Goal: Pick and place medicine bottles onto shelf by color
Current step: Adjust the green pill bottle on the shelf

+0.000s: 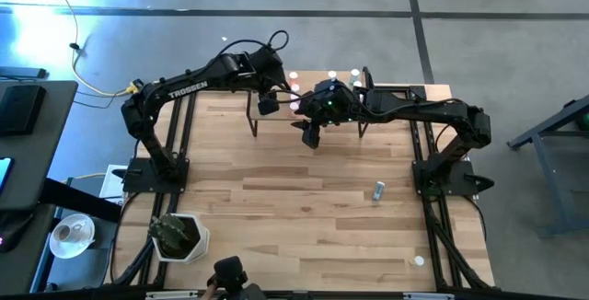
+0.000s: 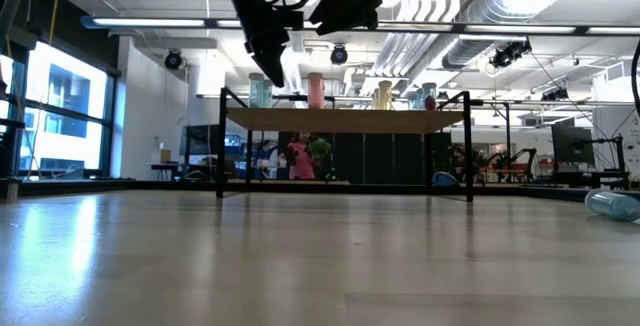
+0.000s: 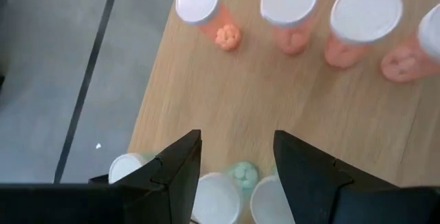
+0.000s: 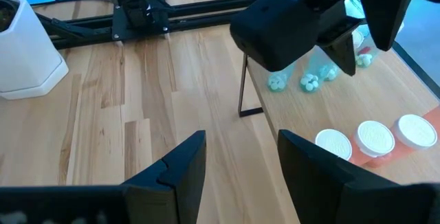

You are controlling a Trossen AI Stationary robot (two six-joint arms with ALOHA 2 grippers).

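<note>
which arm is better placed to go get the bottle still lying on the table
Right, probably. The loose bottle lies on the table's right half, near the right arm's base. Both grippers hover open over the shelf, the right gripper empty and the left gripper above the teal bottles.

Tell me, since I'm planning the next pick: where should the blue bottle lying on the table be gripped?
The blue bottle lies on its side on the table, clear of the shelf. Come straight down with fingers across its round body, mid-length, not the cap. The right gripper looks nearer.
</note>
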